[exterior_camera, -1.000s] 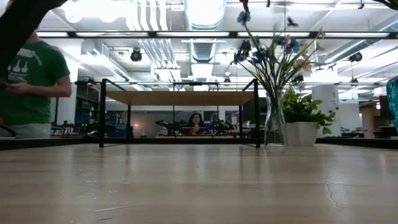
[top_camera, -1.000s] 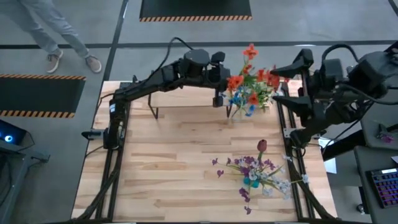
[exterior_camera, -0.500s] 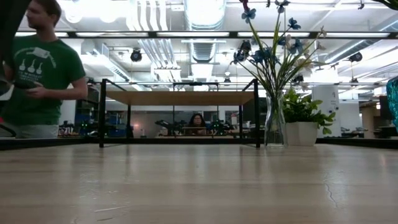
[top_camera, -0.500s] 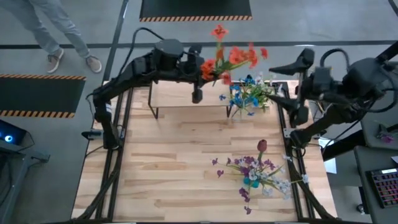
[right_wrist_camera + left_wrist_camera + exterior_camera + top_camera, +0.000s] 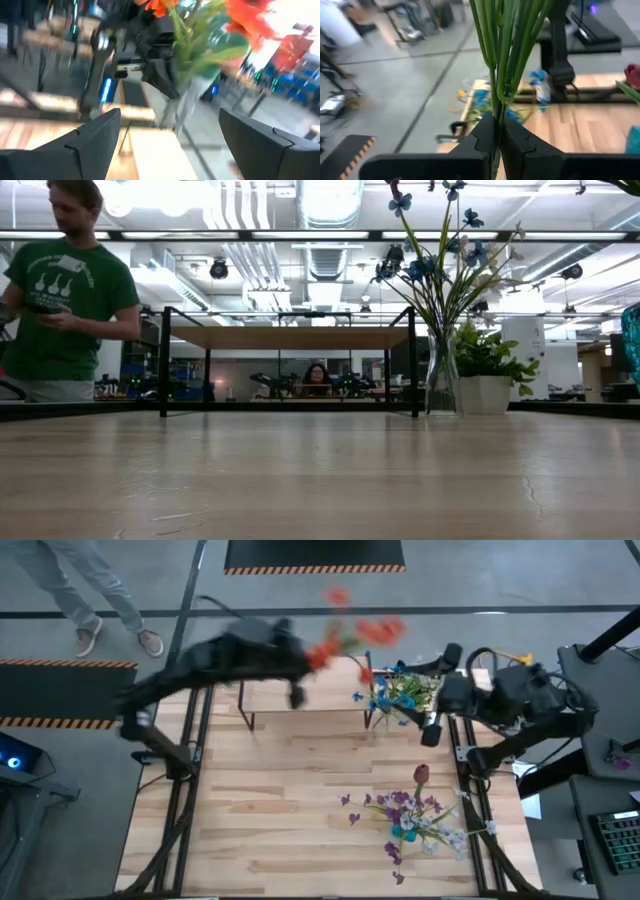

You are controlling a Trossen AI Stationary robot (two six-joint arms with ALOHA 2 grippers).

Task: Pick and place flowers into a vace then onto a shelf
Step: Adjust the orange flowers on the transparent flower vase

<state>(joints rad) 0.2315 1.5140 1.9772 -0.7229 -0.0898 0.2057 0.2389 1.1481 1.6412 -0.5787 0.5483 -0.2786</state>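
My left gripper is high over the shelf and shut on a bunch of orange flowers. A glass vase stands on the table beside the shelf's right end, with blue and white flowers in it. My right gripper is open wide just right of the vase and touches nothing. More flowers, purple, blue and white with one dark red bloom, stand in a teal vase on the table's near right part. My left gripper pinches the orange flowers' green stems as one bundle between its two fingers. The stems run on past the fingertips to the blooms. The whole bunch is lifted clear of the vase and the table.
A small leafy potted plant stands just right of the vase. A person in a green shirt stands beyond the table's far left corner. Bare tabletop lies left of the purple flowers.
My left gripper has carried the orange flowers up and away from the vase, toward the table's left and far edge; the blue and white flowers have stayed in the vase. My right gripper has moved left toward the vase. The person has stepped further into the low view.
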